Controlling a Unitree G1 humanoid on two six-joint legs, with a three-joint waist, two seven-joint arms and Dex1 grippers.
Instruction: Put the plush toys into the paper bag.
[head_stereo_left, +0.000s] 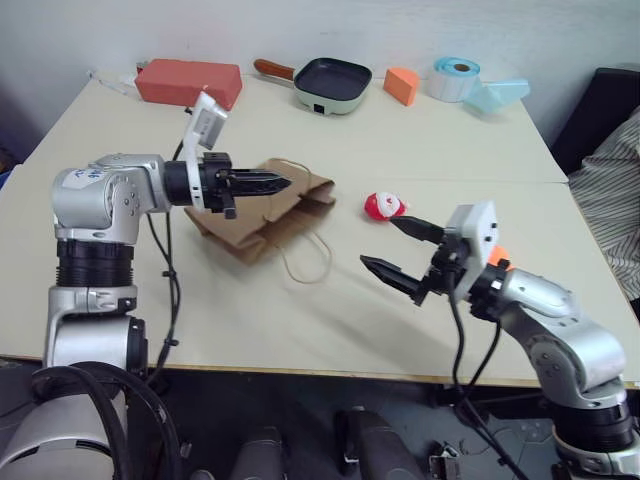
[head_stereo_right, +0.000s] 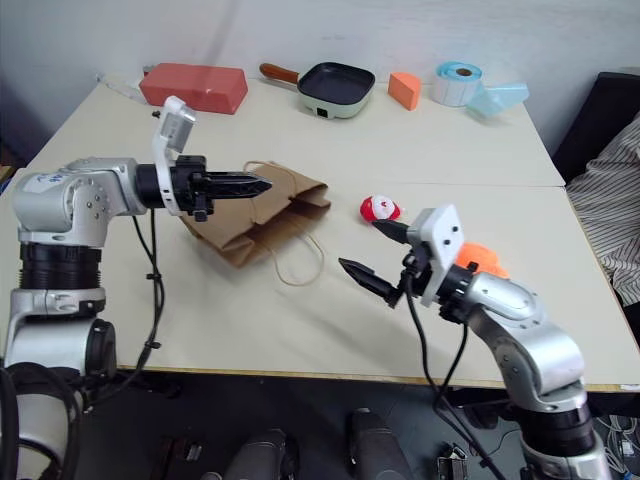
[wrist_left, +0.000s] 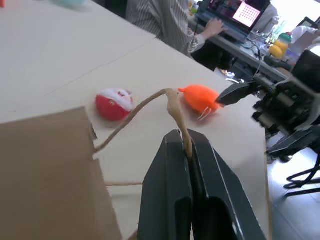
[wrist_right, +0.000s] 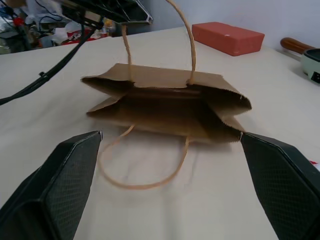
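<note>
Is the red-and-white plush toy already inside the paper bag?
No, the red-and-white plush toy lies on the table beside the paper bag.

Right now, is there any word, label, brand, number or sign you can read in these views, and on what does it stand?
None can be read.
Blue marks on the left arm's shoulder housing: too blurred to read.
Laptop screen behind the table in the left wrist view: bright pattern, too small to read.
Paper bag, red box, roll of labels: no print visible.

No readable text, label, brand or number on anything here.
</note>
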